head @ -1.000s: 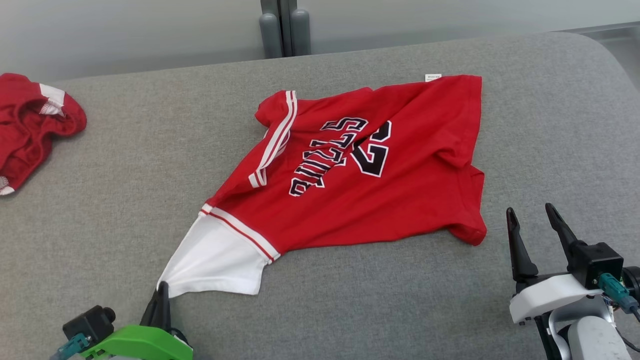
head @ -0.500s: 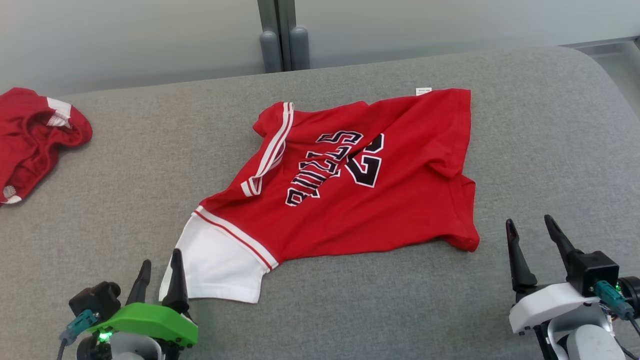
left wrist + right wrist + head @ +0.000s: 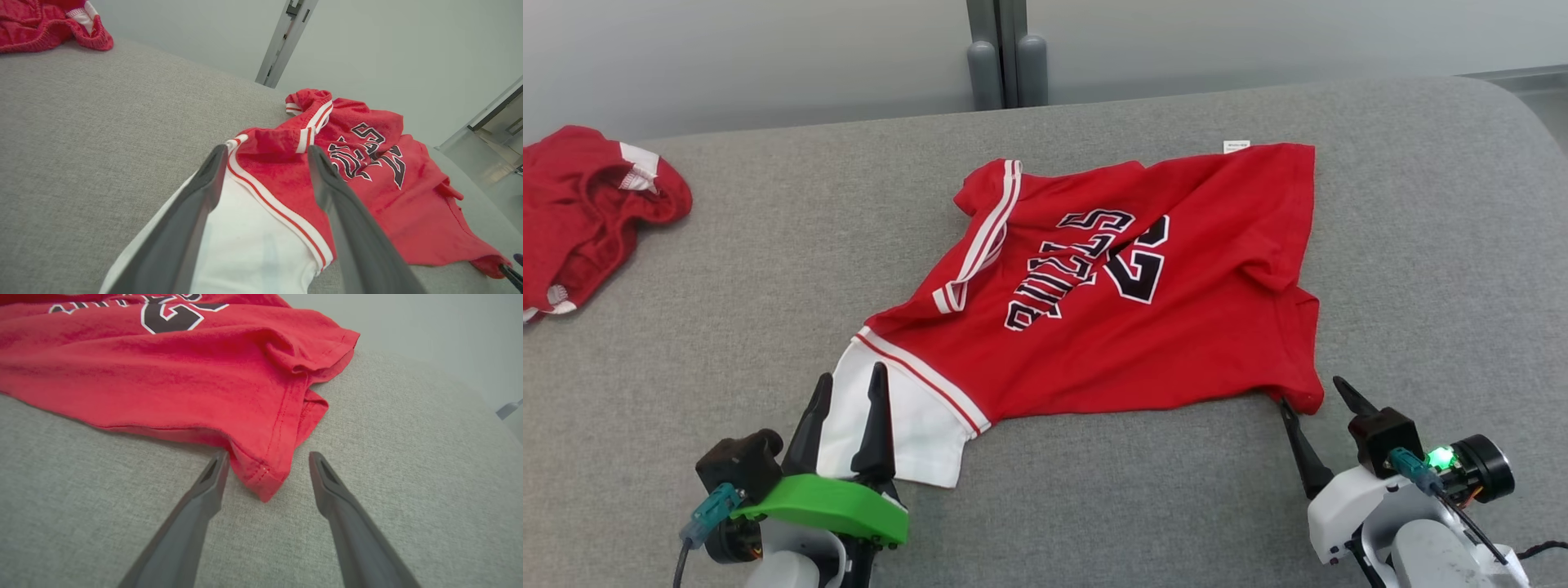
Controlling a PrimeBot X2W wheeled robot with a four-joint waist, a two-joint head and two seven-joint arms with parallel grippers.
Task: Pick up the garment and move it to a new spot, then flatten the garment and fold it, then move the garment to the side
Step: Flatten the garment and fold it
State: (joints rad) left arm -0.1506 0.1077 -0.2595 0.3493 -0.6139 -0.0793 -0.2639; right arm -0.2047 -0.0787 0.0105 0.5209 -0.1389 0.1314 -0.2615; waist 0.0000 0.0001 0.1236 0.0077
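Left gripper [image 3: 851, 374] sits spread wide at the near left, both dark fingers lying over the white sleeve [image 3: 245, 245] of the red jersey [image 3: 1143, 327] and pinching nothing. On the near right, the right gripper [image 3: 267, 457] is spread as well, and look at that line-up: the jersey's hem corner [image 3: 263, 486] pokes right into the gap between its fingers, not yet gripped. The jersey lies in the middle of the grey cushion [image 3: 727, 286], lettering up, running from the white sleeve at the near left out to the far right. It is nowhere near flat. A ridge [image 3: 1270, 273] is bunched along its right side, and the striped trim [image 3: 984, 237] at the far left is rolled over on itself. A second red garment [image 3: 588, 196] sits well apart at the far left, out of the way.

So this reads as the flattening step, with one corner lined up for a grab. To do it well, I'd say the right gripper wants to slide a touch further in, so it bites past the stitched hem and not just the tip, which could slip out. The left should take the sleeve's edge rather than press mid-panel. Then a low, even pull apart along the cushion; lift too high and the folds just travel. That right-side ridge likely needs its own tug.
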